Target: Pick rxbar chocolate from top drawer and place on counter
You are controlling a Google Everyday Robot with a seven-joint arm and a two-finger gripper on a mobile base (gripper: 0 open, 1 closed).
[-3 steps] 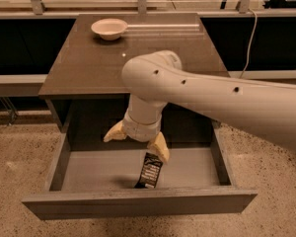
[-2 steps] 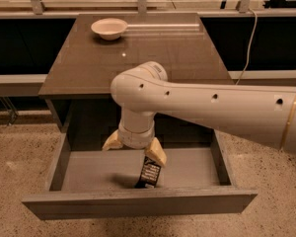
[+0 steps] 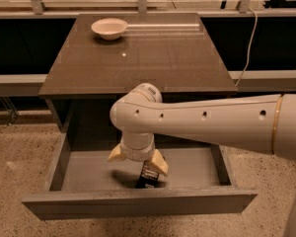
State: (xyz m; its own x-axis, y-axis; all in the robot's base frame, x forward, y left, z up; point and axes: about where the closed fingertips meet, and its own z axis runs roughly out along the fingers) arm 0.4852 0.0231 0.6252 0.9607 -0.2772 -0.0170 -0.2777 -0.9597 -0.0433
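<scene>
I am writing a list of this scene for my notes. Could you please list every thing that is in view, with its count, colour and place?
counter: one, glossy dark brown, top of the cabinet.
white bowl: one, white, on the counter near its far left corner.
top drawer: one, grey, pulled open below the counter.
rxbar chocolate: one, black, inside the drawer near its front wall, partly hidden by the gripper.
cable: one, white, hanging behind the counter on the right.
floor: speckled beige, around the cabinet.
arm: one, white, reaching in from the right over the drawer.
gripper: one, tan fingers spread open, down inside the drawer right over the bar.
</scene>
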